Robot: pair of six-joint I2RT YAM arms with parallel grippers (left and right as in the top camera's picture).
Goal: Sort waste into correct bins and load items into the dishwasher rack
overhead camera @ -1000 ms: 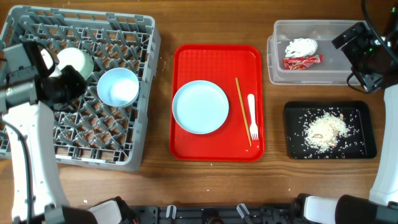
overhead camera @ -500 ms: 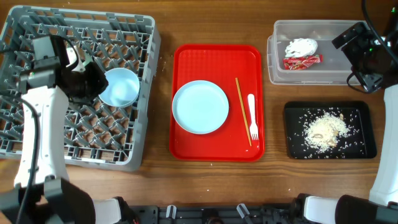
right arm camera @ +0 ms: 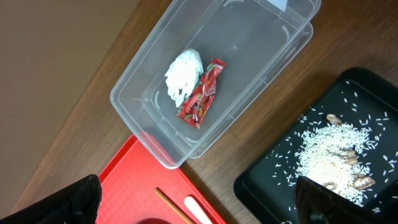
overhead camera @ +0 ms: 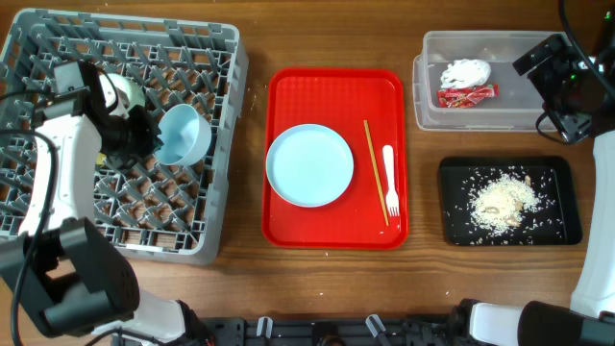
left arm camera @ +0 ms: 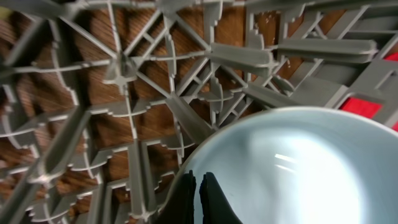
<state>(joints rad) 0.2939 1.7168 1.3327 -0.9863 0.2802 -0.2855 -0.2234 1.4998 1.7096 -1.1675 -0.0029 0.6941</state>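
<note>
The grey plastic dishwasher rack (overhead camera: 192,226), a square lattice of upright pegs, fills the 9 o'clock side of the wooden table (overhead camera: 250,279). Over it the left gripper (left arm camera: 197,180) is pinched onto the thin rim of the light blue bowl (overhead camera: 184,135), its dark fingers (left arm camera: 214,200) nearly together with the glossy rim between them. The bowl is tipped up on its edge among the pegs. At its 10 o'clock a pale green bowl (overhead camera: 123,91) shows partly behind the arm. In the centre lies the flat red tray (overhead camera: 332,86), carrying the round light blue plate (overhead camera: 309,165), the thin wooden chopsticks (overhead camera: 375,173) and the white plastic fork (overhead camera: 390,181), side by side. At 2 o'clock the clear tub (right arm camera: 261,74) with rounded corners holds the crumpled tissue (right arm camera: 183,74) touching the crinkled red wrapper (right arm camera: 200,96). At 4 o'clock the shallow black tray (overhead camera: 456,226) holds scattered rice scraps (overhead camera: 504,199). The right gripper (right arm camera: 198,185) hangs above the tub's edge — jaws wide apart, holding nothing.
</note>
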